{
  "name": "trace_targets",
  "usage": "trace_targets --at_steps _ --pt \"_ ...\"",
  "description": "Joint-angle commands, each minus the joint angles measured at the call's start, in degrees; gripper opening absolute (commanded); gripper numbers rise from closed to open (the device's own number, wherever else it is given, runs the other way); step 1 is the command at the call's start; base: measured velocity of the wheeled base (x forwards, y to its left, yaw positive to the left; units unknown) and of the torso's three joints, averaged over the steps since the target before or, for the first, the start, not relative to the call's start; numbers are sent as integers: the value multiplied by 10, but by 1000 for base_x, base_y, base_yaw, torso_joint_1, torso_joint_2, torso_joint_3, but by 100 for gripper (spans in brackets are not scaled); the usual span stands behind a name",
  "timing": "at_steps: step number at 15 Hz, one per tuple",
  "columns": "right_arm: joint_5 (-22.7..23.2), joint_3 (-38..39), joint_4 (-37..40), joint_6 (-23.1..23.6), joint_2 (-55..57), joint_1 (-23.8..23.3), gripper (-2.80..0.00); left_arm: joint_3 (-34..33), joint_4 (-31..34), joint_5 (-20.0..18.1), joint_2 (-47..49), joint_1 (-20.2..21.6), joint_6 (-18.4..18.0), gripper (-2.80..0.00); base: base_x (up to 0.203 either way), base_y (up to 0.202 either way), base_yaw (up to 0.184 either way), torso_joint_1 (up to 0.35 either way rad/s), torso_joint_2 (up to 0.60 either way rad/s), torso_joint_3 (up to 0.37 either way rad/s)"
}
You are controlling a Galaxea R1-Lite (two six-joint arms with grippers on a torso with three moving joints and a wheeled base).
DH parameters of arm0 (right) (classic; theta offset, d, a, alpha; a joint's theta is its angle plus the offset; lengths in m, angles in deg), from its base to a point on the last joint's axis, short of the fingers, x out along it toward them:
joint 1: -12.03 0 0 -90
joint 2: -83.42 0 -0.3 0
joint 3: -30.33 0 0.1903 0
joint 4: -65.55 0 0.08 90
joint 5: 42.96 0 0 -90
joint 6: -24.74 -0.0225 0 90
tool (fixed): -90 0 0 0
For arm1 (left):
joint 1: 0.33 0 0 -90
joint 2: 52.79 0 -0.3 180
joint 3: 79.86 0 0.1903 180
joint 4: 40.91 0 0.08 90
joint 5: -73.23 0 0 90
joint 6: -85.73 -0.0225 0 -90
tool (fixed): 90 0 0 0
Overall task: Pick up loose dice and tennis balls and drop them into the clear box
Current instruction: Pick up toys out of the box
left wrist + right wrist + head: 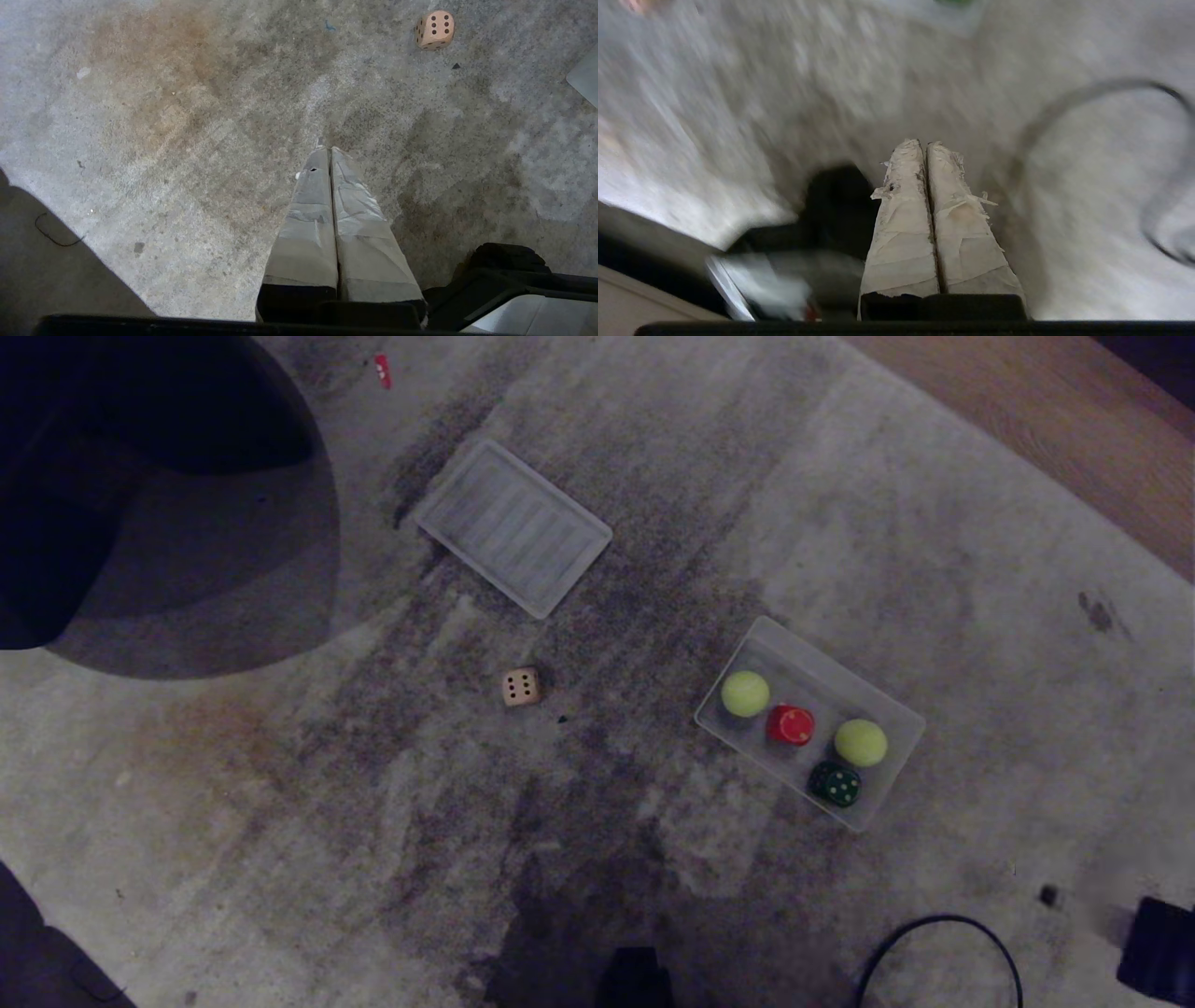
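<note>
The clear box [845,670] sits on the carpet at right of centre in the head view. It holds two tennis balls [745,693] [860,742], a red die [790,725] and a dark green die [835,784]. One tan die [521,687] lies loose on the carpet left of the box, also visible far ahead of the left gripper as the tan die [434,30]. My left gripper [329,149] hangs shut and empty over bare carpet. My right gripper [924,144] is shut with nothing in it, above carpet near a cable. Only the right gripper's fingers show in the head view.
The flat ribbed lid [513,527] lies beyond the tan die. A black cable loop [938,952] curls at the near right, seen too as the cable [1171,163]. A dark furniture shape [140,476] fills the far left. Wood floor [1074,420] borders the carpet at far right.
</note>
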Motion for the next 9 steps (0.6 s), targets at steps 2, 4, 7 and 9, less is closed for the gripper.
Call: trace_targets --at_steps 2,4,7,9 --pt "-13 16 228 40 -299 -5 -280 -1 0 0 1 0 1 -280 0 0 0 0 0 0" --pt "-22 19 313 75 -379 -20 -280 -1 0 0 1 0 1 -280 0 0 0 0 0 0" --pt "-56 29 341 113 -431 -40 -280 -1 0 0 1 0 1 -280 0 0 0 0 0 0" --pt "-58 31 340 122 -492 -48 -280 -1 0 0 1 0 1 -280 0 0 0 0 0 0"
